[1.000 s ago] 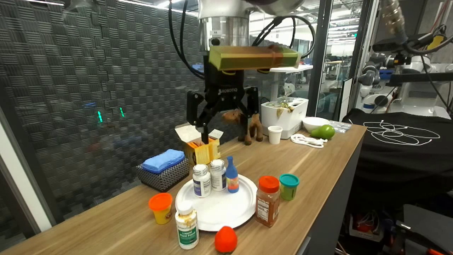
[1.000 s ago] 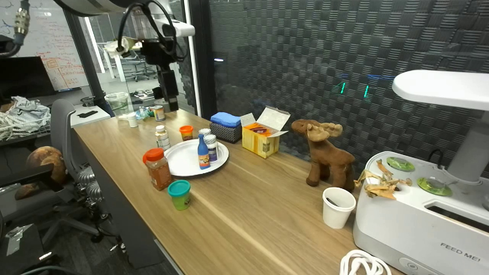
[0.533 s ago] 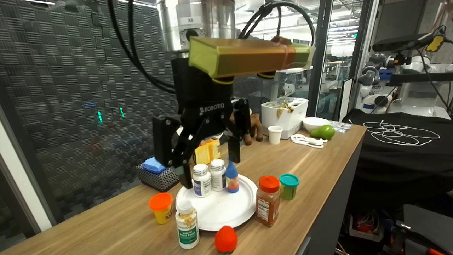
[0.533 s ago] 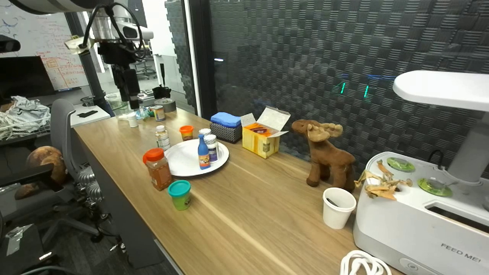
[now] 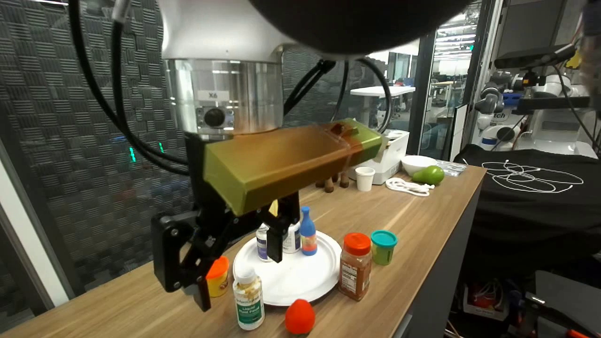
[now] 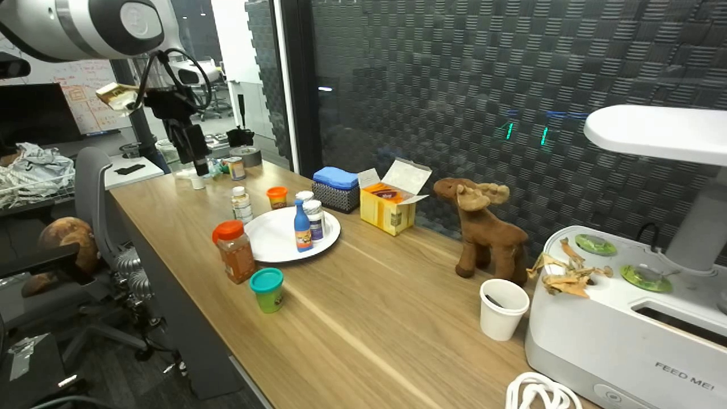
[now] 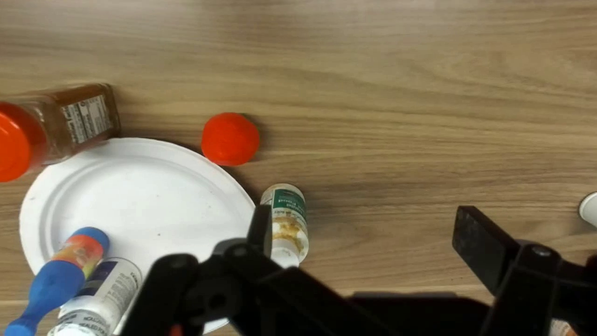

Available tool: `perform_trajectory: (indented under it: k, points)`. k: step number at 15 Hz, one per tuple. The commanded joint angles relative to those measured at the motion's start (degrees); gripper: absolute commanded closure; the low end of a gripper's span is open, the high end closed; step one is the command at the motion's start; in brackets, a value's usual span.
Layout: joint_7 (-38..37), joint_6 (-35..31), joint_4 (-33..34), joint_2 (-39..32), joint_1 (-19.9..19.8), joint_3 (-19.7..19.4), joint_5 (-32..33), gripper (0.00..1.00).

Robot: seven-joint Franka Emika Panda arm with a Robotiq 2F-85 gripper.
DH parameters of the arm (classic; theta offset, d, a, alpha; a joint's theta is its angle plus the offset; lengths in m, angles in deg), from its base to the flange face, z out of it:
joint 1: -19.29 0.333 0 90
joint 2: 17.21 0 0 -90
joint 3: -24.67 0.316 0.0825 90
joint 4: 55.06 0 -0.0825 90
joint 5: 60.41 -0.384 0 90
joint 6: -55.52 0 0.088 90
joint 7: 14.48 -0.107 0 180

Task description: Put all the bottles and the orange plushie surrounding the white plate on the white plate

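Observation:
The white plate (image 5: 300,281) bears a blue bottle (image 5: 308,234) and two white bottles (image 6: 314,218), all upright. Just off its rim stand a white bottle with a green label (image 5: 249,307) and a brown spice bottle with a red lid (image 5: 355,274). Between these two sits the orange plushie (image 7: 230,139), round and red-orange; it does not show in the far exterior view. My gripper (image 7: 366,231) is open and holds nothing. In the wrist view its left finger (image 7: 260,228) overlaps the side of the green-label bottle; whether they touch I cannot tell.
Around the plate are a yellow tub with an orange lid (image 6: 277,197) and a green tub with a teal lid (image 6: 267,289). Along the wall stand a cloth-topped basket (image 6: 336,196), an open yellow box (image 6: 389,210), a brown moose toy (image 6: 483,227) and a paper cup (image 6: 502,309).
My open gripper has swung across the plate to the green-label bottle's side, lowered and tilted. The bottles, plushie and plate stand where they were.

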Motion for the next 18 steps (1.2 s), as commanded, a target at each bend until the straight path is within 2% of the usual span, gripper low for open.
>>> perform_trajectory:
  k: [1,8,18]
  points:
    - [-2.3,-4.5,0.8,-2.4,1.2,-1.6,3.9,0.00]
    - [-4.4,-5.7,2.0,-5.8,2.0,-4.5,9.2,0.00]
    - [-5.7,-6.8,3.1,-8.1,3.7,-5.7,9.4,0.00]
